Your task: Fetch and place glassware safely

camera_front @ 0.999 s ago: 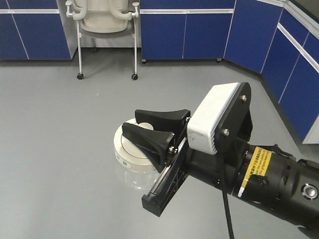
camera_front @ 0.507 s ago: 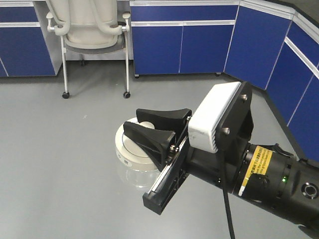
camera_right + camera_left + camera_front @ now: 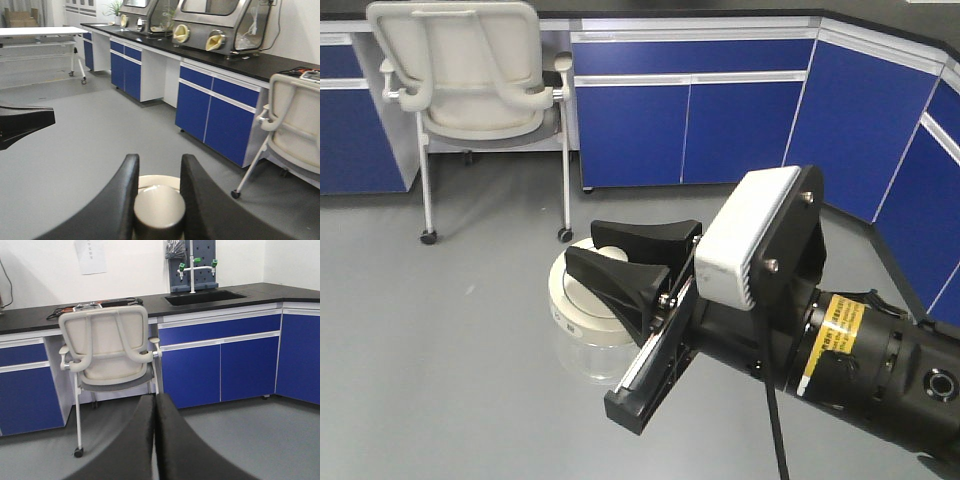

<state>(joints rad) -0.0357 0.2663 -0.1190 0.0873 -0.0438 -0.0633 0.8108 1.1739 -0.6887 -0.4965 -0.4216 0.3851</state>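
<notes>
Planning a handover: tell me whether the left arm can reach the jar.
Probably not from above: the right gripper is shut on the lid knob of the jar, covering its top. The glass body below looks free, but the left gripper is shut and must open.

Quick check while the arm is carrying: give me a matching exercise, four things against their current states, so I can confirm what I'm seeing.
Things:
1. glass jar
2. left gripper
3. right gripper
4. chair

States:
A. shut, nothing between the fingers
B. cream, on castors, by the blue cabinets
C. held by its lid knob, grey floor behind it
D. shut on the lid knob

Pairs: 1-C, 2-A, 3-D, 4-B.
</notes>
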